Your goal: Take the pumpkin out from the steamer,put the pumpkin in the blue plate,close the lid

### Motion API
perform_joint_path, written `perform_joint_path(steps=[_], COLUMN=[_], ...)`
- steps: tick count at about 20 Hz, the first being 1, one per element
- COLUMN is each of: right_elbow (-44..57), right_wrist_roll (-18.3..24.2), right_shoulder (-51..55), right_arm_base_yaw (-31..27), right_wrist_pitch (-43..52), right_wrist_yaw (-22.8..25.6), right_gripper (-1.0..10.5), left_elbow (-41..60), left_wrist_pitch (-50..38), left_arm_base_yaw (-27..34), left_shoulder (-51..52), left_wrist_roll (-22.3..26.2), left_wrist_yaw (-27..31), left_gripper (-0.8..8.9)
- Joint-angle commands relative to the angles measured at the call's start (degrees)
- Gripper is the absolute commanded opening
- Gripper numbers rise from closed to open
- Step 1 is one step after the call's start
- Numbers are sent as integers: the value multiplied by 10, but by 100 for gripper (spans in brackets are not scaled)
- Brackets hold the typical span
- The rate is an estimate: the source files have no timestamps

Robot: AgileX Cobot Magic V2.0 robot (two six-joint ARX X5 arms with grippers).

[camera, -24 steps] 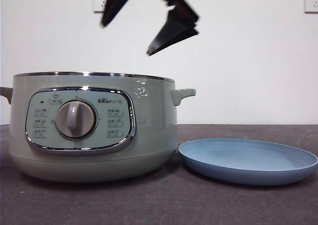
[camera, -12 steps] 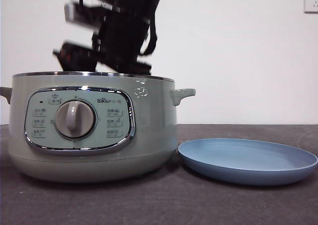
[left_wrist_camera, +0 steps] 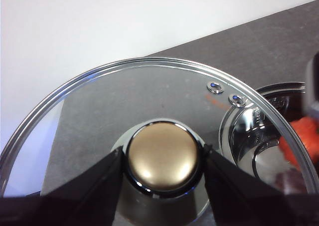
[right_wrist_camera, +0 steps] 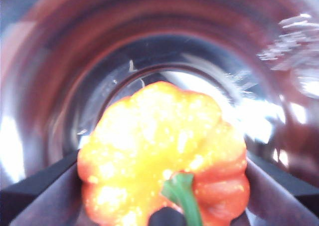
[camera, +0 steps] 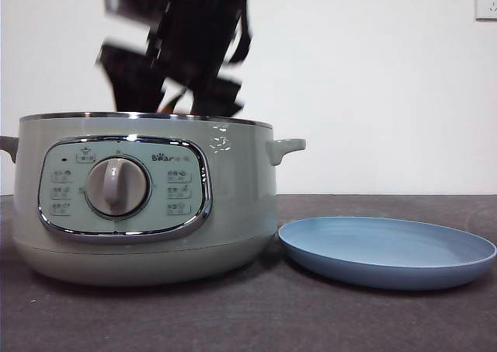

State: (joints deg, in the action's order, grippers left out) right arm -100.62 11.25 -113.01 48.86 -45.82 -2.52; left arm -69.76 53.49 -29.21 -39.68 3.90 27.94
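Observation:
The pale green steamer (camera: pixel 233 196) stands at the left in the front view, uncovered. My right gripper (camera: pixel 175 95) reaches down into it from above, blurred. In the right wrist view this gripper (right_wrist_camera: pixel 159 186) is shut on the orange pumpkin (right_wrist_camera: pixel 164 151), green stem towards the camera, over the shiny pot bottom. My left gripper (left_wrist_camera: pixel 162 161) is shut on the knob (left_wrist_camera: pixel 162 153) of the glass lid (left_wrist_camera: pixel 149 91) and holds it beside the pot; the pot's rim (left_wrist_camera: pixel 259 136) and the pumpkin (left_wrist_camera: pixel 304 141) show through the glass. The blue plate (camera: pixel 388 251) lies empty to the steamer's right.
The steamer's side handle (camera: pixel 286 146) sticks out towards the plate. The dark table (camera: pixel 349 321) runs in front of both. A white wall with sockets stands behind.
My right gripper came down from above the steamer with open jaws into the pot. It now is down inside the pot, blurred by motion. Steamer and plate have not moved.

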Motion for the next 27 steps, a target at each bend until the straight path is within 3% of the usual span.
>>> perform_joint_path(steps=[1, 8, 11, 13, 19, 23, 27], right_elbow=[-1, 2, 51, 120, 357, 431, 439], right_wrist_roll=[2, -89, -131, -153, -181, -178, -176], right_shoulder=[53, 149, 158, 181, 267, 263, 225], right_arm_base_yaw=[-19, -162, -194, -196, -187, -187, -188], right_wrist_pitch=[-52, -252, -262, -230, -7, 103, 138], right_wrist_yaw=[-1, 2, 61, 106, 102, 96, 69], right_gripper=[-11, -11, -11, -11, -11, -8, 3], left_elbow=[-8, -8, -8, -8, -8, -8, -8], left_wrist_pitch=[-43, -60, -61, -63, -83, -89, -89], left_arm_base_yaw=[-1, -1, -1, -1, -1, -1, -1], left_shoulder=[0, -21, -21, -21, -21, -21, -21], left_wrist_roll=[2, 4, 4, 4, 4, 4, 4], left_wrist_yaw=[5, 2, 1, 0, -14, -31, -31], left_gripper=[-8, -8, -8, -8, -8, -8, -8])
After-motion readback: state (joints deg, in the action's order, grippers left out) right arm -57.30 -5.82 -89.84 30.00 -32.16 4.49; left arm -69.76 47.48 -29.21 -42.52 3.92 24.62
